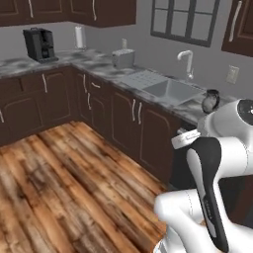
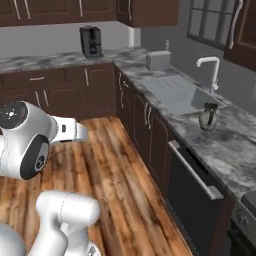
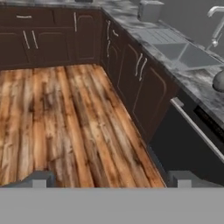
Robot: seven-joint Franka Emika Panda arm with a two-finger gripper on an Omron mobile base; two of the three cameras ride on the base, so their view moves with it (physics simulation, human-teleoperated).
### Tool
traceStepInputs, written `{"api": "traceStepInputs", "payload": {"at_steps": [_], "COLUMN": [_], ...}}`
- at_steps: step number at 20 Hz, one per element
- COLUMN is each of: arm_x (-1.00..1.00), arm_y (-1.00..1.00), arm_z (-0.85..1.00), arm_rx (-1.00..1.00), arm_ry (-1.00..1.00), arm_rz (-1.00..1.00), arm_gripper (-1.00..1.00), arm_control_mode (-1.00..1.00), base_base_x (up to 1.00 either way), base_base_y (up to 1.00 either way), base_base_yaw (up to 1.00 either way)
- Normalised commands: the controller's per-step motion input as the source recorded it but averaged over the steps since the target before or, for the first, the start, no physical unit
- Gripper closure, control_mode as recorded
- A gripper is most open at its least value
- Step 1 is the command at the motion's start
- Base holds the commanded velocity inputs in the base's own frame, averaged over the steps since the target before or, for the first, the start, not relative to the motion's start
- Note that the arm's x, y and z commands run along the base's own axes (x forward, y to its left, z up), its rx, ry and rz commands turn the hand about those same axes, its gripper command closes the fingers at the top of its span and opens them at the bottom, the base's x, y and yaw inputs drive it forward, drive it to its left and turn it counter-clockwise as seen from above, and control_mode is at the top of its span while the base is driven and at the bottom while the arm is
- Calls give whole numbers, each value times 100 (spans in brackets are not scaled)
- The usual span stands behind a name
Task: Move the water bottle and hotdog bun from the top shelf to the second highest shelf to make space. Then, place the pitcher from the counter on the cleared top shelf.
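Base views flank arm, share counter (image 1: 99, 66) corner; hand view low over floor (image 3: 65, 122).

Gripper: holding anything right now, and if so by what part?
Nothing held. The gripper is open, with bare wooden floor between its fingertips. The pitcher sits on the counter beside the sink.

I see the counter (image 2: 220, 145) running in an L along two walls, grey marbled stone over dark brown cabinet fronts. On it the pitcher (image 2: 208, 116) stands upright just beside the sink (image 2: 172, 92), near the tap (image 2: 210, 70). A toaster (image 2: 158, 60) stands near the inner corner, and a black coffee machine (image 2: 91, 41) on the other run. Below is a bare wooden floor (image 2: 107, 170).
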Motion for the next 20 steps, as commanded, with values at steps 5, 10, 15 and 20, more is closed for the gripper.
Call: {"api": "traceStepInputs", "payload": {"at_steps": [5, 10, 15, 20], "arm_x": [0, 0, 0, 0], "arm_y": [0, 0, 0, 0], "arm_z": [0, 0, 0, 0], "arm_rx": [0, 0, 0, 0], "arm_ry": [0, 0, 0, 0], "arm_rz": [0, 0, 0, 0], "arm_gripper": [-100, -100, -100, -100], "arm_control_mode": [100, 100, 100, 100], "base_base_x": [75, 62, 54, 57], "base_base_y": [-49, -60, -35, 1], "base_base_yaw": [-8, -6, -5, -1]}}
